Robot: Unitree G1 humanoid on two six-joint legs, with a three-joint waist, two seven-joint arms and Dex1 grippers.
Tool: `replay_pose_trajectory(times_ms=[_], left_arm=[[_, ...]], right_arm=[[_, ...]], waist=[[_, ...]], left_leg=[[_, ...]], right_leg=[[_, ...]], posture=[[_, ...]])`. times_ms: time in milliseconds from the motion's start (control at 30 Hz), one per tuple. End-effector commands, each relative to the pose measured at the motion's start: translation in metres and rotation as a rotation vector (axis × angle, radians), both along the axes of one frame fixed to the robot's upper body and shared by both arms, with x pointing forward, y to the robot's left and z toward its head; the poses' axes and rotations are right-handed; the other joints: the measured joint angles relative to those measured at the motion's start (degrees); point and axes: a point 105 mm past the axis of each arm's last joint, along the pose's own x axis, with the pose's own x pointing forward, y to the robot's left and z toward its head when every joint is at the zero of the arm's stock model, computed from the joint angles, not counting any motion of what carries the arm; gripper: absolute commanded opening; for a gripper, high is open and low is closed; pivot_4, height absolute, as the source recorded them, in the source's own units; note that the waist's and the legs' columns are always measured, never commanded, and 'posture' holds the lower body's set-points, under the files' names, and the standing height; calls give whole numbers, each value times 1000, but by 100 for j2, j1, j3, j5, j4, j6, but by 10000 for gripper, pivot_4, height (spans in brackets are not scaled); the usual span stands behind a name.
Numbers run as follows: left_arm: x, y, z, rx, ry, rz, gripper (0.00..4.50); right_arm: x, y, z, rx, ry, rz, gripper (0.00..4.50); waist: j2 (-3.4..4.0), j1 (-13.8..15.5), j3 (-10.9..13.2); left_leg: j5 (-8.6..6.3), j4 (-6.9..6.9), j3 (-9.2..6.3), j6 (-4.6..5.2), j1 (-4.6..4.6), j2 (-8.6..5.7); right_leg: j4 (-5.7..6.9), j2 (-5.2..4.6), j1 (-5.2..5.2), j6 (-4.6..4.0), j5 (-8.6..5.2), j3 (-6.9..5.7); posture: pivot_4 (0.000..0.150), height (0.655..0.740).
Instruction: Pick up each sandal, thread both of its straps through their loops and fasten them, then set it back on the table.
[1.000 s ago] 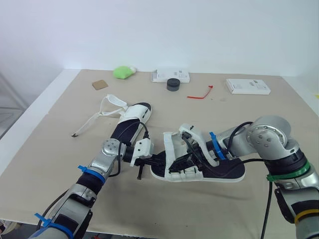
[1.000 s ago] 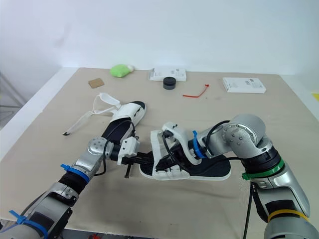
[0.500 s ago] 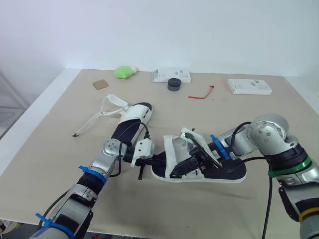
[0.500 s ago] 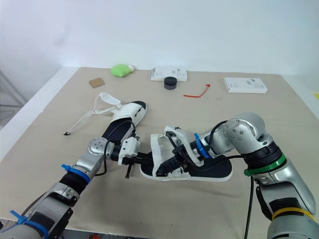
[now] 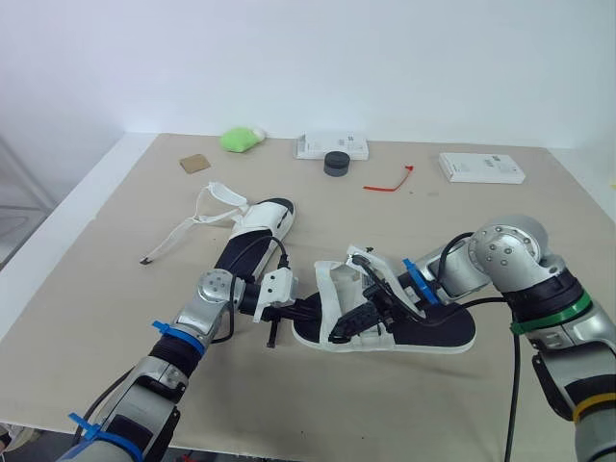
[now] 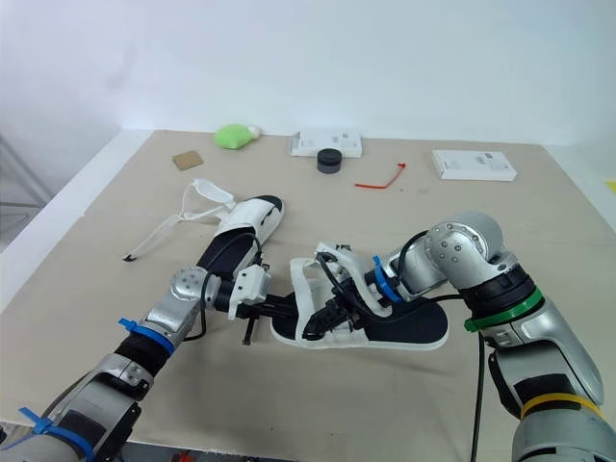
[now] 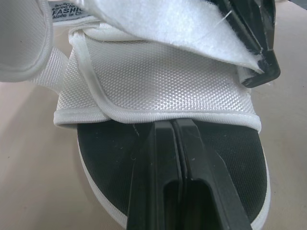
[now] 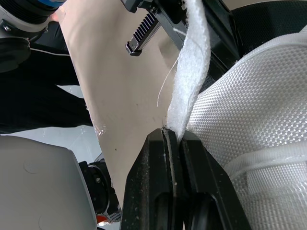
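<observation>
The near sandal (image 5: 423, 327), black footbed with white straps, lies flat mid-table. My right gripper (image 5: 348, 324) is shut on its white fuzzy strap (image 8: 192, 81), holding it over the front band; in the right wrist view the strap rises from between the fingers (image 8: 156, 182). At the sandal's toe my left gripper (image 5: 306, 310) is shut, its tips (image 7: 173, 123) lying on the black footbed against the edge of the front band (image 7: 158, 81). The second sandal (image 5: 255, 231) lies behind and to the left, its straps (image 5: 197, 217) loose on the table.
Along the back of the table are a green lump (image 5: 239, 140), a brown card (image 5: 193, 164), a white box (image 5: 330, 147) with a black puck (image 5: 335, 164), a red tie (image 5: 389, 180) and another white box (image 5: 480, 167). The table's front edge is near.
The right gripper has barely moved, and the strap and the sandal look much as before. The left gripper has stayed at the toe.
</observation>
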Motion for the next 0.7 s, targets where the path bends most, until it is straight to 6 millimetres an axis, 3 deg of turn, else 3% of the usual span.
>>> replay_pose_trajectory(times_ms=[33,167,267,433,600,633,700], left_arm=[[-38,28,-91,313,277,14,0],[-38,28,-91,314,278,14,0],[-36,27,-90,315,273,14,0],[-34,27,-88,313,270,12,0],[-34,28,-88,317,270,11,0],[-34,28,-88,317,269,11,0],[-34,28,-88,318,269,11,0]], right_arm=[[-9,-5,-5,-49,-22,33,859],[-18,-3,-2,-48,-95,102,859],[-14,-2,-14,-116,-256,141,859],[-12,-6,-25,-158,-383,214,859],[-20,-7,-22,-102,-361,258,859],[-22,-7,-20,-92,-341,259,7672],[-24,-8,-16,-68,-308,258,15570]], waist=[[1,1,0],[1,7,0],[-1,9,-1],[-13,4,-11],[-19,1,-15],[-19,2,-15],[-18,3,-15]], left_leg=[[0,0,0,0,0,0],[0,0,-3,-1,-2,-3],[-1,0,-5,-1,-3,-6],[-3,0,-4,-4,4,-4],[-16,0,-7,-26,15,0],[-16,0,-6,-27,15,-1],[-15,0,-9,-26,15,-2]], right_leg=[[0,0,0,1,0,0],[0,-1,1,5,-1,-3],[0,-4,1,13,-6,-5],[0,-4,4,20,-11,-7],[0,-4,9,1,-22,-3],[0,-6,9,1,-21,-1],[0,-6,10,0,-22,-1]], posture=[[1500,7400],[1500,7400],[1500,7400],[1500,7400],[1500,7400],[1500,7400],[1500,7400]])
